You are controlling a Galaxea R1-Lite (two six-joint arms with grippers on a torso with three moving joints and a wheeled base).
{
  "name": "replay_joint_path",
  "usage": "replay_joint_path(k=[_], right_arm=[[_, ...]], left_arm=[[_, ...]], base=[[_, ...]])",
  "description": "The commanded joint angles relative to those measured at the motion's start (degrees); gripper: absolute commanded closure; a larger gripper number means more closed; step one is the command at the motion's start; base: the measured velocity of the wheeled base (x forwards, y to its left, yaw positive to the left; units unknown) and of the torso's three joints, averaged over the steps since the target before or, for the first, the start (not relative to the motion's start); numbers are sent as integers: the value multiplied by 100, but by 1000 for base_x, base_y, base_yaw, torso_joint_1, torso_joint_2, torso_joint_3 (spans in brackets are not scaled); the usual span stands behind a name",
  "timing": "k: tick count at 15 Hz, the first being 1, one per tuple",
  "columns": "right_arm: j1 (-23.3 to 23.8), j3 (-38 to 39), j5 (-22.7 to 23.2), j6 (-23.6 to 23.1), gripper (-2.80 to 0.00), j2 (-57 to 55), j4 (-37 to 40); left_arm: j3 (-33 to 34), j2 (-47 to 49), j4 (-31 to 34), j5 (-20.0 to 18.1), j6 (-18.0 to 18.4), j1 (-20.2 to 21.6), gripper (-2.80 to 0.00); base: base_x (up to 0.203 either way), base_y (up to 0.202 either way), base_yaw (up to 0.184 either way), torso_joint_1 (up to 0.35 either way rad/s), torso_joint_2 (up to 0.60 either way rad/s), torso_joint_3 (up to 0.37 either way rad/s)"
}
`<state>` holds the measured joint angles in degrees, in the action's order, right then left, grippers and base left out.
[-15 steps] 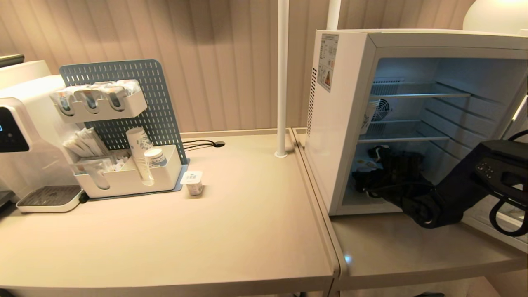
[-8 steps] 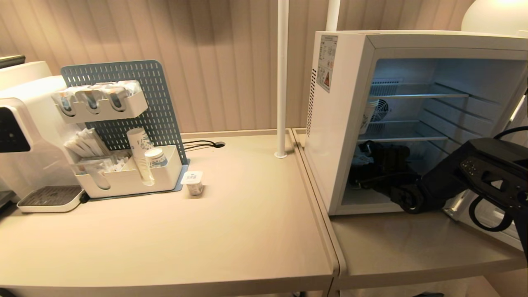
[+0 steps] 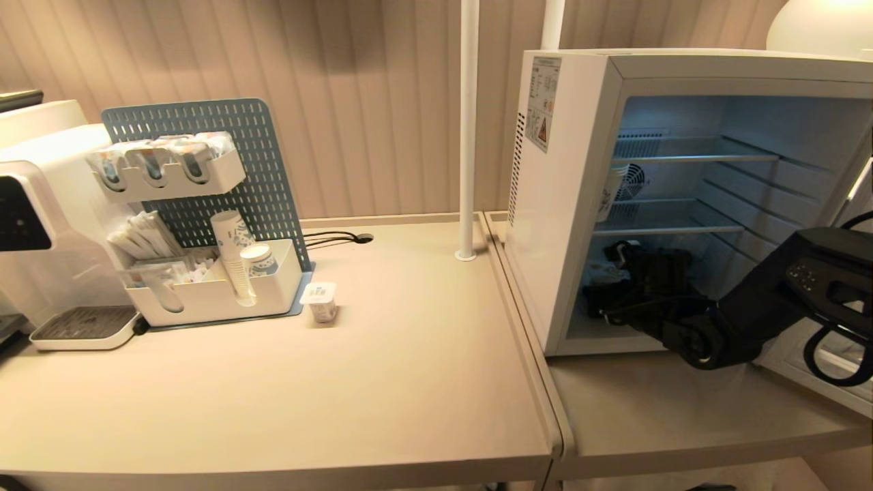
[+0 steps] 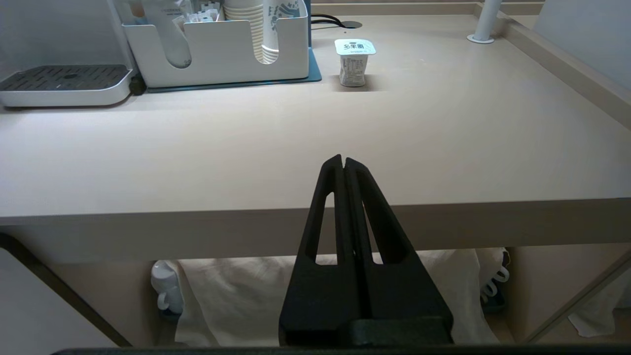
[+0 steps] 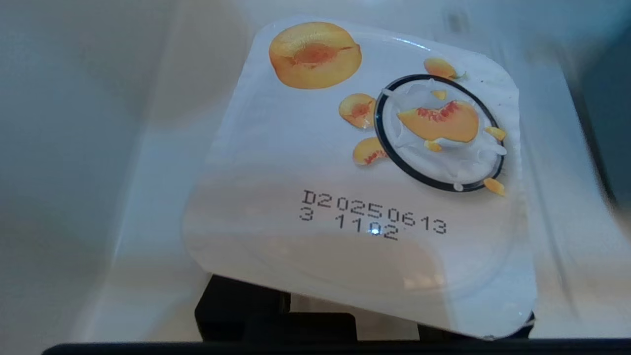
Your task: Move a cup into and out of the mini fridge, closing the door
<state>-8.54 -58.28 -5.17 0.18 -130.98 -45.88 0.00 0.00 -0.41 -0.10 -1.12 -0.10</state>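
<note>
The mini fridge (image 3: 573,204) stands on the right table with its door (image 3: 846,392) swung open at the right edge. My right gripper (image 3: 614,276) reaches into the bottom compartment, under the lower wire shelf. It is shut on the cup (image 5: 345,172), a white tub whose foil lid, printed with orange peaches, fills the right wrist view and hides the fingers. The cup hangs tilted just above the fridge floor. My left gripper (image 4: 343,160) is shut and empty, parked below the left table's front edge.
A second white tub (image 3: 319,300) stands on the left table beside a white organiser (image 3: 218,293) with stacked paper cups. A water dispenser (image 3: 41,204) sits at the far left. A white pole (image 3: 467,136) rises between table and fridge.
My right arm lifted slightly inside the fridge half a second ago and has sunk back to about where it was. The left arm has not moved.
</note>
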Motion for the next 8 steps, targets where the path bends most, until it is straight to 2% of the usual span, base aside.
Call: replay_joint_path(k=[1, 4, 6, 8], right_arm=[[-15, 680, 12, -39, 0, 970, -211], [-42, 1648, 83, -159, 0, 1902, -341], [-44, 1722, 142, -215, 0, 1902, -371], [-60, 1577, 138, -237, 0, 1321, -553]], left_arm=[[3, 9, -2, 1, -2, 1, 0], [7, 9, -2, 1, -2, 1, 0], [9, 9, -2, 1, -11, 1, 0], [9, 9, -11, 19, -72, 1, 0]], base=[[0, 0, 0, 0, 0, 0], [0, 0, 0, 0, 0, 0], [0, 0, 0, 0, 0, 0], [0, 0, 0, 0, 0, 0]])
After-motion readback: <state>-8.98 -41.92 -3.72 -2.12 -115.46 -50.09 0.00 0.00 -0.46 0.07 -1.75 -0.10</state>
